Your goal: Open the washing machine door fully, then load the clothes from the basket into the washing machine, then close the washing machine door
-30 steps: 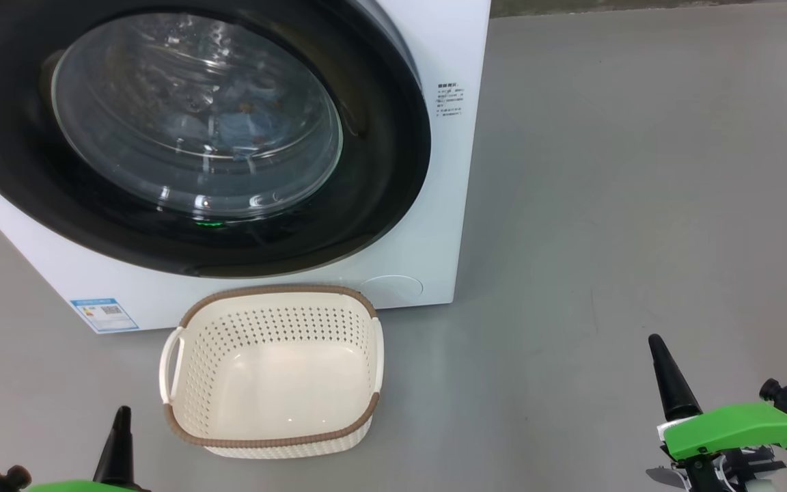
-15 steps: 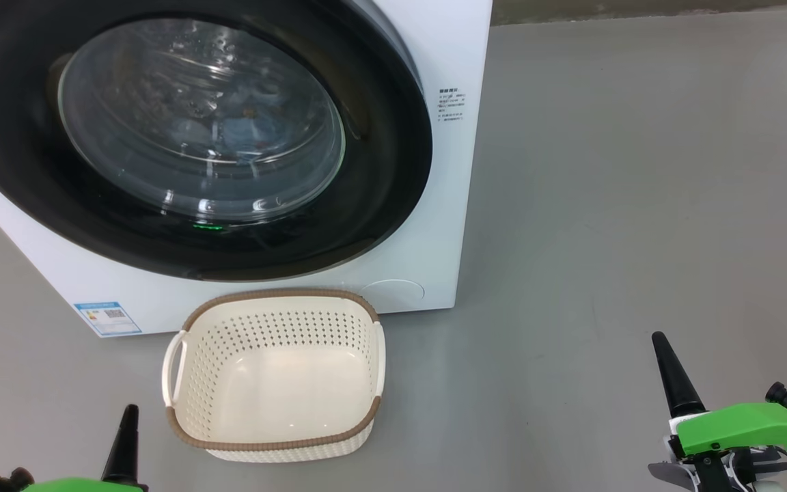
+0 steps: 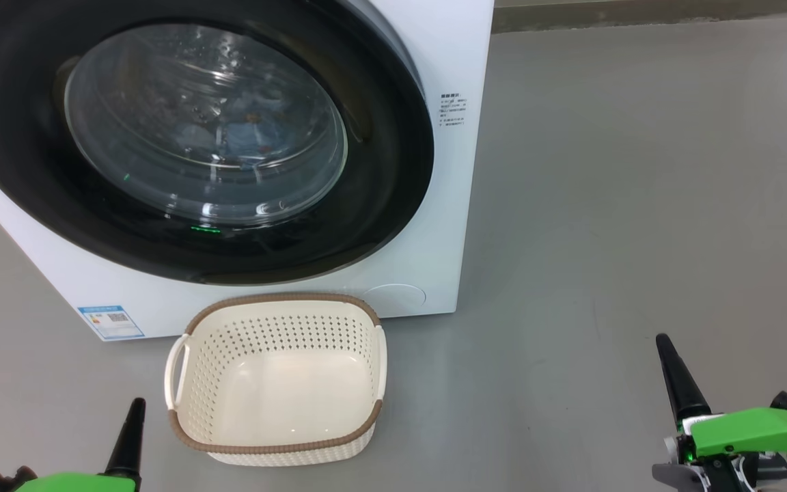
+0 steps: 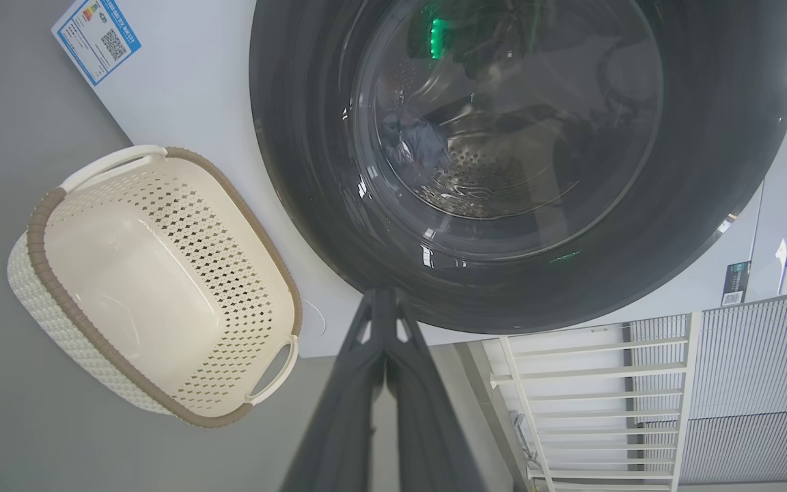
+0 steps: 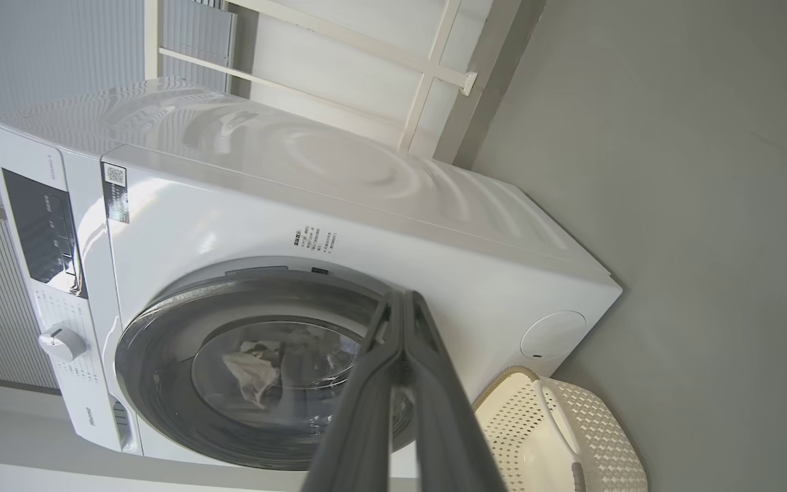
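Above and mostly right of the left gripper (image 3: 137,410), the big white boxy washing machine (image 3: 448,41) and its round, glossy black-rimmed glass door (image 3: 380,205) are cut off by the head view's edges. Behind the glass, the light-blue clothes (image 3: 243,134) are blurred by reflections. Print on the small blue label sticker (image 3: 111,322) just above that gripper is too small to read.

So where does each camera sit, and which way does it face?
Head view: from the head, forward and down at the washing machine door and basket; left fingers lower left, right fingers lower right.
Left wrist view: from that wrist, along its shut fingers, at door and basket.
Right wrist view: from that wrist, along its shut fingers, at the washing machine, sideways.
Shared: all show door and basket.
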You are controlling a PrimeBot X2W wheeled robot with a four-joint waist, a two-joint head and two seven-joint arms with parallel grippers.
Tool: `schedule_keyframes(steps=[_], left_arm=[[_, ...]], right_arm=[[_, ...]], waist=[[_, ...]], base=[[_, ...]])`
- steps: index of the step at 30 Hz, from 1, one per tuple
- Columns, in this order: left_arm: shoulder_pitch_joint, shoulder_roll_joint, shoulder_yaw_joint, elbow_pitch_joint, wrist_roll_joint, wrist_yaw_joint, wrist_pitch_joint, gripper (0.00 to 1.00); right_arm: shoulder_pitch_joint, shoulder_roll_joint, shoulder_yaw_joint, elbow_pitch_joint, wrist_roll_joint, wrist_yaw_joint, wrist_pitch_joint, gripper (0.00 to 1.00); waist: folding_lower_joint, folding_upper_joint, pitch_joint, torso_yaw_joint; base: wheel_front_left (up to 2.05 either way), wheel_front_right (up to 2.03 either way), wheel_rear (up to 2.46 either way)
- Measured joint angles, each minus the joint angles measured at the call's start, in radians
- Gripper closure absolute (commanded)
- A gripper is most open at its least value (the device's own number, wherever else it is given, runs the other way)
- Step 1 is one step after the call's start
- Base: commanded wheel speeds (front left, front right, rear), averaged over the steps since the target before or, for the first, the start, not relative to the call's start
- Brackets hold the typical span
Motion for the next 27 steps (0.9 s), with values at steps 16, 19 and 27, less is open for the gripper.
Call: schedule_keyframes(steps=[16, 19, 27], left_arm=[[-0.008, -0.014, 0.005, 0.0, -0.159, 0.0, 0.046, 1.0], [-0.009, -0.014, 0.006, 0.0, -0.181, 0.0, 0.055, 1.0], [-0.021, -0.021, 0.009, 0.0, -0.265, 0.0, 0.077, 1.0]], right_arm=[[0.013, 0.007, -0.029, -0.02, 0.139, -0.001, 0.045, 1.0], [0.013, 0.01, -0.032, -0.025, 0.172, -0.001, 0.053, 1.0], [0.031, 0.018, -0.048, -0.038, 0.243, -0.001, 0.072, 1.0]], waist=[[0.0, 0.0, -0.013, 0.004], [0.0, 0.0, -0.015, 0.004], [0.0, 0.0, -0.022, 0.006]], base=[[0.0, 0.0, 0.0], [0.0, 0.0, 0.0], [0.0, 0.0, 0.0]])
